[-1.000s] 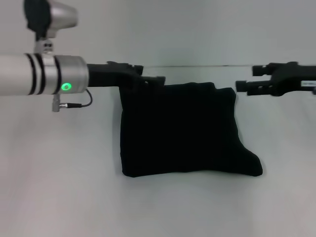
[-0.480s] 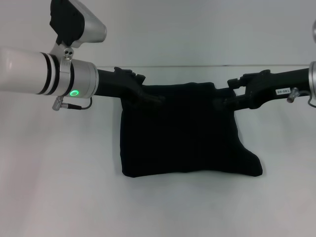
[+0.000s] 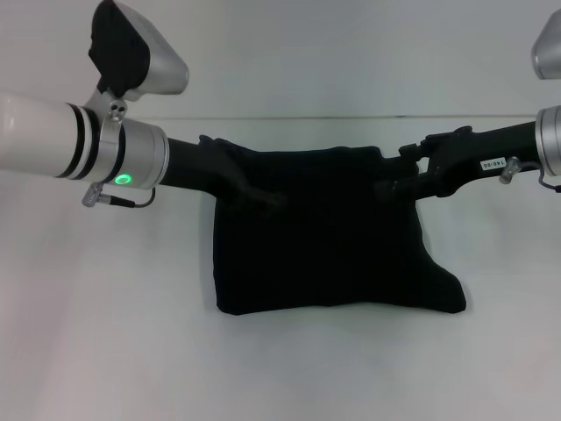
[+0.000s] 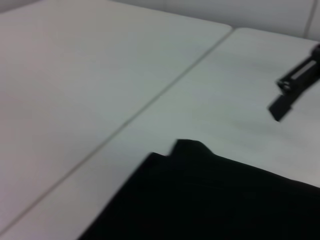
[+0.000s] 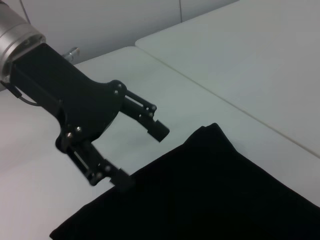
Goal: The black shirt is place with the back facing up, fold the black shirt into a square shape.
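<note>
The black shirt (image 3: 324, 241) lies folded into a rough rectangle on the white table, with one sleeve corner sticking out at the near right. My left gripper (image 3: 250, 175) hovers over the shirt's far left corner. In the right wrist view, the left gripper (image 5: 142, 155) is open, its lower fingertip (image 5: 122, 180) at the fabric's edge (image 5: 215, 190). Over the far right corner is my right gripper (image 3: 399, 171), fingers spread and open. The left wrist view shows the shirt's far edge (image 4: 215, 200) and the right gripper (image 4: 292, 90) beyond it.
The white table (image 3: 105, 333) surrounds the shirt on all sides. A seam between two tabletops (image 3: 351, 117) runs just behind the shirt's far edge. The left arm's silver forearm (image 3: 79, 149) reaches in from the left, and the right arm (image 3: 526, 145) from the right.
Both grippers have moved down, and the right one also inward, from beside the shirt's far right corner to over it. The shirt itself has not shifted.
</note>
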Controlling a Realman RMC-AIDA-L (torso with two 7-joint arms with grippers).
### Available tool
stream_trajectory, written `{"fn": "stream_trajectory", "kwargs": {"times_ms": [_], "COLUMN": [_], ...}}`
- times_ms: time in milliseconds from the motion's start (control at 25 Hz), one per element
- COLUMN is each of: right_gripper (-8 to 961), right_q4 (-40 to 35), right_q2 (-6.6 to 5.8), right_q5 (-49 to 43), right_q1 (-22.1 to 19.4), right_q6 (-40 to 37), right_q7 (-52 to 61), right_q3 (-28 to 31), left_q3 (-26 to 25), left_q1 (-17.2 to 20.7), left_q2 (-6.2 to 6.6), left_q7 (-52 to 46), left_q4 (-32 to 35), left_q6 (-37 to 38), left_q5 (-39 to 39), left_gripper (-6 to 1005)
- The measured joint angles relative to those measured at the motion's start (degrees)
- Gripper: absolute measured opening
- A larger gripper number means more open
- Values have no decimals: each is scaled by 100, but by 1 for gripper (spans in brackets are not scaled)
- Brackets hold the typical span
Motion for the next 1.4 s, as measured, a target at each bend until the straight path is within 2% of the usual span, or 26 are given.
{"fn": "stream_trajectory", "kwargs": {"times_ms": [160,760,1400], "right_gripper": [894,894,894], "right_q4": [0,0,0], "right_q2": [5,23,52], "right_q5": [-3,-2,0], "right_q1": [1,-7,-5], "right_q6": [25,106,164], "right_q7": [-45,-97,-82], "right_q3": [-9,-17,-16], "left_q3": [75,78,73], "left_q1": [3,20,413], "left_q2": [6,-23,-18], "left_q7": [60,66,-95], "left_q4": [3,77,613], "left_q6": [222,305,391], "left_q5": [58,132,122], "left_gripper": [905,905,904]}}
